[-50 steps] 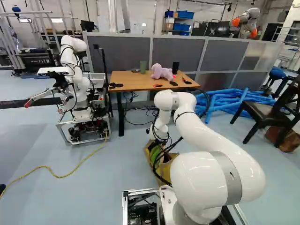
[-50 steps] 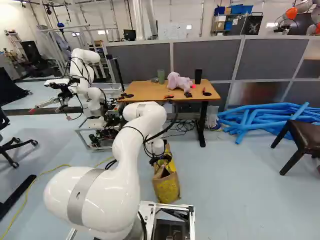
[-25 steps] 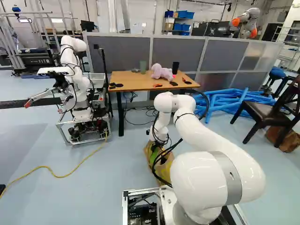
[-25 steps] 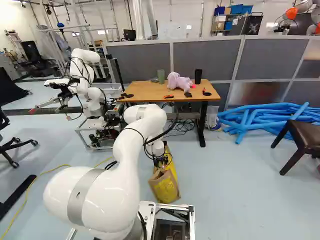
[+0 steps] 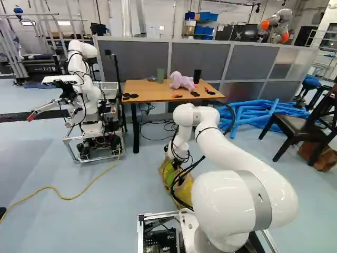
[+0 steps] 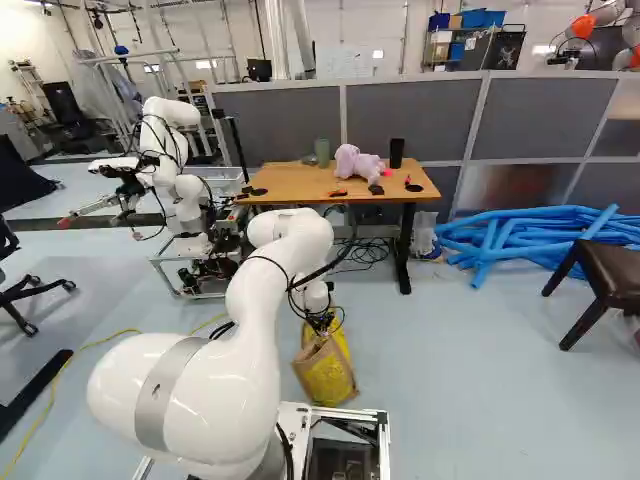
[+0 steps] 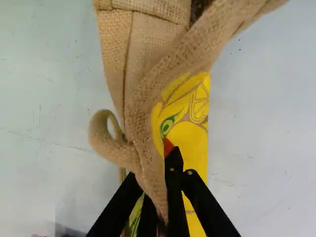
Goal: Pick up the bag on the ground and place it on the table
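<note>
Bag (image 6: 328, 375) had bunched inward at the mouth over the last second; my hand (image 7: 160, 155) was clenched on its cloth. Bag still stood on the floor (image 6: 480, 380), short of the worktop (image 6: 290, 185). Grip looked usable, so lifting came next, slip risk noted.

A wooden table (image 5: 145, 90) stands on the pale floor (image 5: 126, 216). On it sits a pink plush toy (image 5: 181, 81). In the left base view a green cup (image 5: 160, 75) is left of the toy, a black cup (image 5: 197, 76) right. Nearer the base than the toy, the bag (image 6: 328, 377) stands on the floor; blue tubes (image 6: 530, 235) lie right of the toy.
</note>
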Controlling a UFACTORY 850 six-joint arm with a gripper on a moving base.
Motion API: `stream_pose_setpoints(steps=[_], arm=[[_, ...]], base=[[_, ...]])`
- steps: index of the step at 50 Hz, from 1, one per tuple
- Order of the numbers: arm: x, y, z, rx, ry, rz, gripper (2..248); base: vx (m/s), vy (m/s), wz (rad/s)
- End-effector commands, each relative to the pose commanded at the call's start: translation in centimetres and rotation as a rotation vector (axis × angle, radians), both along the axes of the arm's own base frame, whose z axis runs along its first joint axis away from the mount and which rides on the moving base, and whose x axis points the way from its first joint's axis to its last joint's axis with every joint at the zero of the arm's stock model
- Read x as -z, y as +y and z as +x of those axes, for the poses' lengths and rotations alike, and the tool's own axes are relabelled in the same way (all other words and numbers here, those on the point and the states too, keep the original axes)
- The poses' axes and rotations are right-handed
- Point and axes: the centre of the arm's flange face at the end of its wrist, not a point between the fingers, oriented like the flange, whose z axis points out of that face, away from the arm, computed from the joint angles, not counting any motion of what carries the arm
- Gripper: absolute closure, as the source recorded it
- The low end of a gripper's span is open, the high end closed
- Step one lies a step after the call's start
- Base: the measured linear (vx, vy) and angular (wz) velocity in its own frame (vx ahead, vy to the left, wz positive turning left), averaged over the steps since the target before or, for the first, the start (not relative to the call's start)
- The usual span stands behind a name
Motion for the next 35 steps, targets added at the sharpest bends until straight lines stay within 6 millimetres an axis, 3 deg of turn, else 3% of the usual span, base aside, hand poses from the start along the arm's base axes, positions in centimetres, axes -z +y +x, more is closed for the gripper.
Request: stream_pose_setpoints(steps=[16, 35], arm=[[-0.1, 0.0, 0.0, 0.000, 0.000, 0.000, 228], [-2.6, 0.0, 0.1, 0.000, 0.001, 0.000, 228]], base=[[0.000, 0.000, 0.000], [0.000, 0.000, 0.000]])
